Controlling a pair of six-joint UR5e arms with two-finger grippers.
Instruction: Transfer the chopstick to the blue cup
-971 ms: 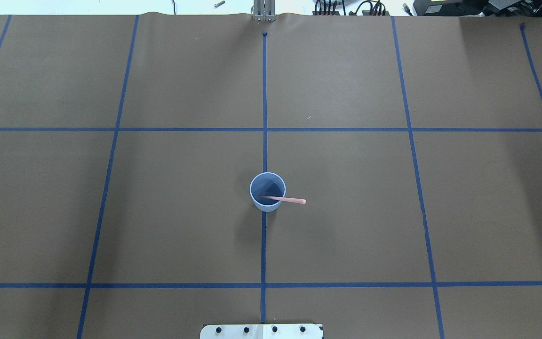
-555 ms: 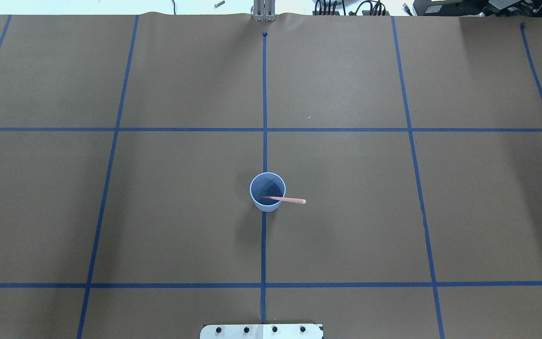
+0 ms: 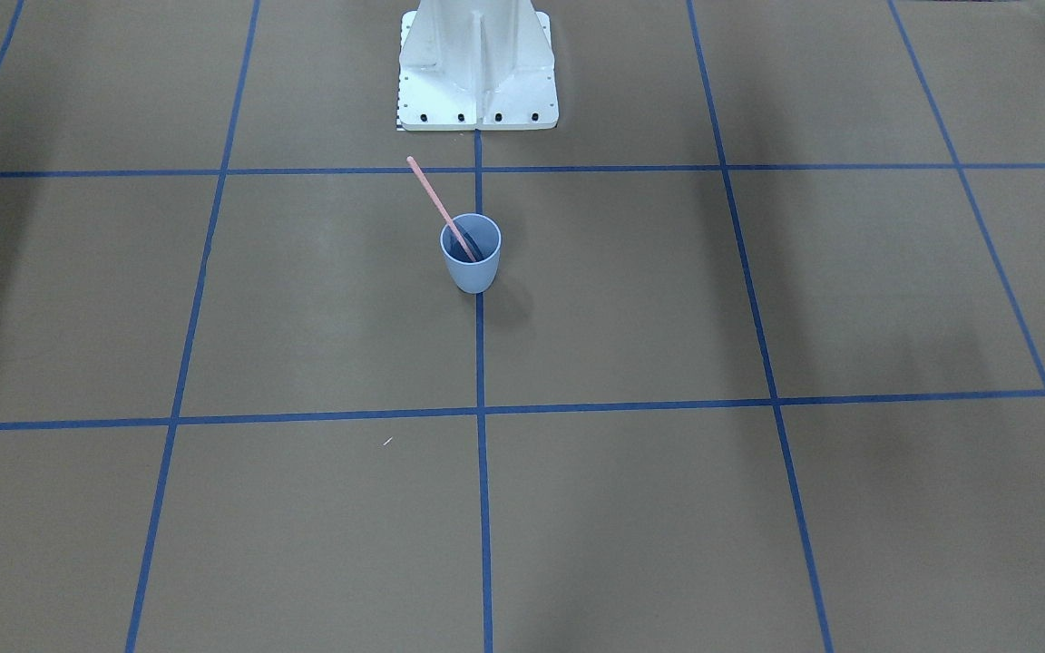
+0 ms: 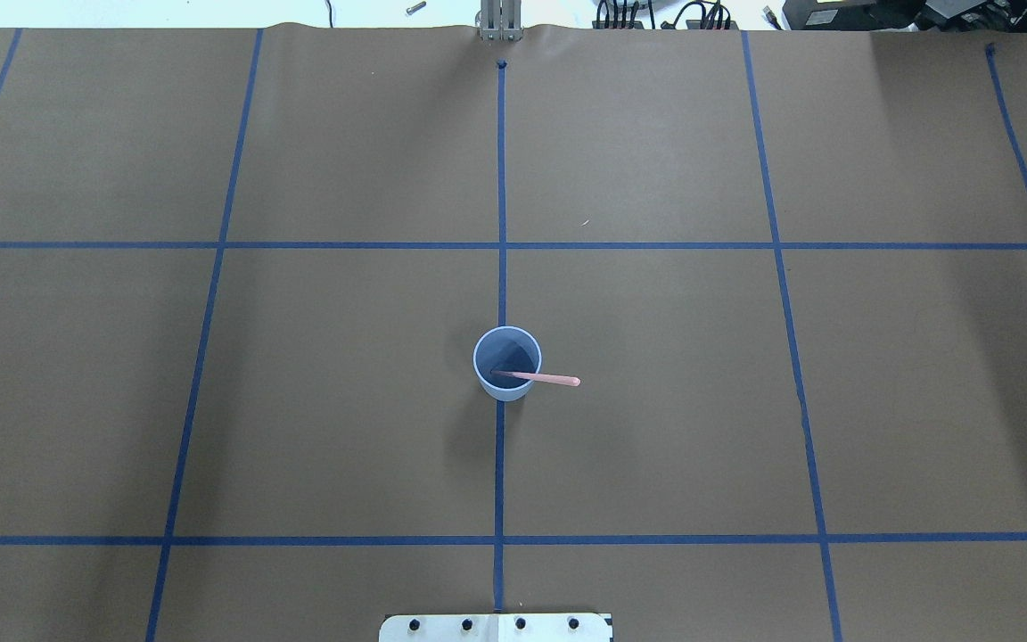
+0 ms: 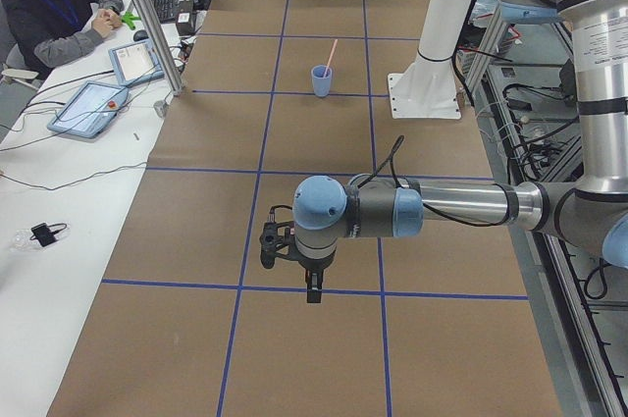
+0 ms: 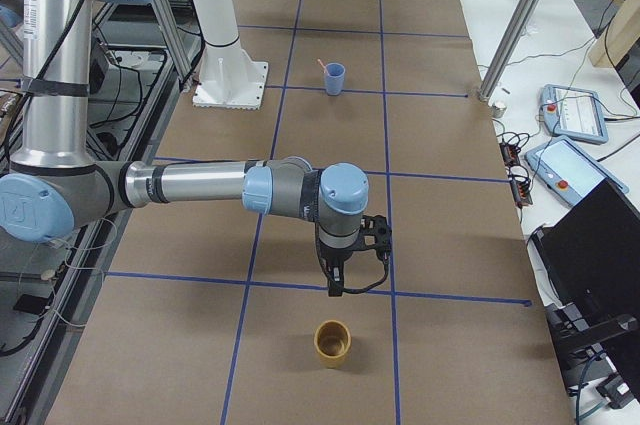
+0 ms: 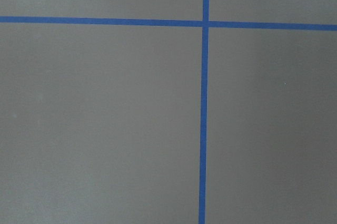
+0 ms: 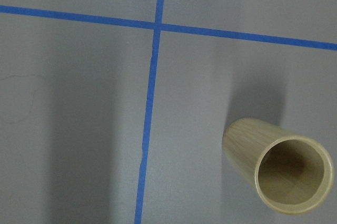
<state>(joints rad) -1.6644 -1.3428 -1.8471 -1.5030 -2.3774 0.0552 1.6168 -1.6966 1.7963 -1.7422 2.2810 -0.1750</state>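
The blue cup (image 4: 507,363) stands upright on the centre tape line, close in front of the robot base. A pale pink chopstick (image 4: 545,378) stands in it, leaning over the rim. Both also show in the front view, cup (image 3: 471,254) and chopstick (image 3: 432,195). My left gripper (image 5: 312,289) shows only in the left side view, pointing down over bare table far from the cup; I cannot tell if it is open or shut. My right gripper (image 6: 337,285) shows only in the right side view, also pointing down far from the cup; I cannot tell its state.
A tan wooden cup (image 6: 332,343) stands upright below my right gripper; it also shows in the right wrist view (image 8: 284,171). The white robot base (image 3: 477,73) stands behind the blue cup. An operator (image 5: 49,5) sits at a side table with tablets.
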